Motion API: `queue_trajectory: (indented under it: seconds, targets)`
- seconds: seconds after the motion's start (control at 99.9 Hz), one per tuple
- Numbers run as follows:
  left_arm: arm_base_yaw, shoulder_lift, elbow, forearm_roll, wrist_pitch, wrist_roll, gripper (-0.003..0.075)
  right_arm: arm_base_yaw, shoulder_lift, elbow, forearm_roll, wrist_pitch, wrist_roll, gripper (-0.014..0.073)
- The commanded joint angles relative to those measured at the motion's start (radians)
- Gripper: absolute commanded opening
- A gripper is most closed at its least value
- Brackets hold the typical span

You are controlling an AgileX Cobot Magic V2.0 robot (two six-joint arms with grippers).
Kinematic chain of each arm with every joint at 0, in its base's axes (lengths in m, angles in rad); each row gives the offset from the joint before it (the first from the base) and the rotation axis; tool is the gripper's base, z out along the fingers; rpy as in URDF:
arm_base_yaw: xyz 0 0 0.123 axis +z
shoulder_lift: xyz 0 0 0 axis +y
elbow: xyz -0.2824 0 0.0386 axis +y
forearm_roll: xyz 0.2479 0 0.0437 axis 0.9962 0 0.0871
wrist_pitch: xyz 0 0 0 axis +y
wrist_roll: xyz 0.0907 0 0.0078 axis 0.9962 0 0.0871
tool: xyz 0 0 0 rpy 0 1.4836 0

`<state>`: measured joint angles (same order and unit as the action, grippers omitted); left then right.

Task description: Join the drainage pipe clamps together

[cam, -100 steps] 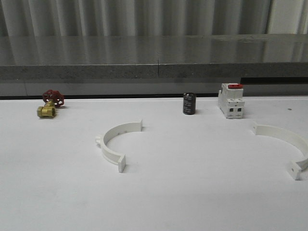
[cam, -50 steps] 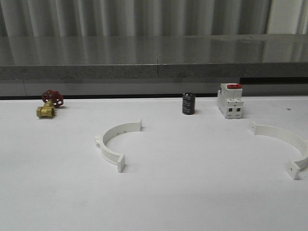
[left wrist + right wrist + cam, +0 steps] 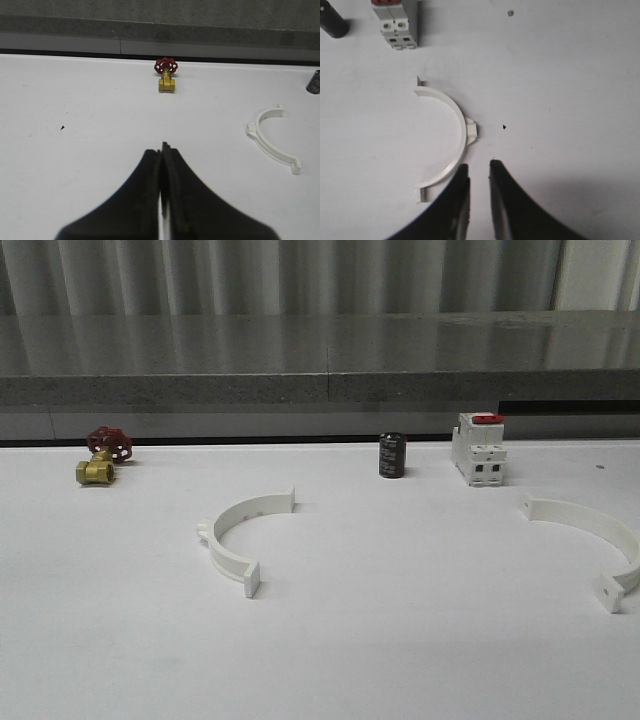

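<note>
Two white half-ring drainage pipe clamps lie flat and apart on the white table. One clamp (image 3: 232, 540) is left of centre, also in the left wrist view (image 3: 270, 145). The other clamp (image 3: 590, 525) lies at the right edge. My right gripper (image 3: 479, 167) hovers just beside that clamp (image 3: 465, 137), near its outer lug; its jaws are open by a narrow gap with nothing between them. My left gripper (image 3: 162, 147) is shut and empty over bare table, well away from the left clamp.
A brass valve with a red handwheel (image 3: 100, 458) sits at the back left. A black cylinder (image 3: 391, 455) and a white red-topped switch (image 3: 478, 450) stand at the back, the switch just beyond the right clamp (image 3: 395, 22). A grey ledge (image 3: 320, 385) borders the table's far side.
</note>
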<state>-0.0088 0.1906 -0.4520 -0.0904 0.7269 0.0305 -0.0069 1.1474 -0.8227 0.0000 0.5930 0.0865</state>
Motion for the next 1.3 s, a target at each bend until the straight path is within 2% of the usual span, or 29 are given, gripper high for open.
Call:
queue_trajectory:
  seconds: [0.0,0.07,0.14,0.33,0.831,1.291]
  targets:
    - [0.002,0.011,-0.024,-0.017,-0.068,-0.003,-0.0021,-0.004,0.002,-0.035,0.005,-0.026,-0.01,0.0374]
    - [0.002,0.011,-0.024,-0.017,-0.068,-0.003,-0.0021,-0.004,0.012,-0.035,0.018,-0.018,-0.01,0.0506]
    - [0.002,0.011,-0.024,-0.017,-0.068,-0.003,-0.0021,-0.004,0.024,-0.035,0.037,-0.016,-0.01,0.0558]
    - [0.002,0.011,-0.024,-0.017,-0.068,-0.003,-0.0021,-0.003,0.133,-0.079,0.054,-0.014,-0.013,0.0519]
    - [0.002,0.011,-0.024,-0.017,-0.068,-0.003,-0.0021,0.045,0.537,-0.27,0.052,-0.02,-0.049,0.0519]
    - [0.002,0.011,-0.024,-0.017,-0.068,-0.003,-0.0021,0.045,0.661,-0.296,0.049,-0.028,-0.049,0.0519]
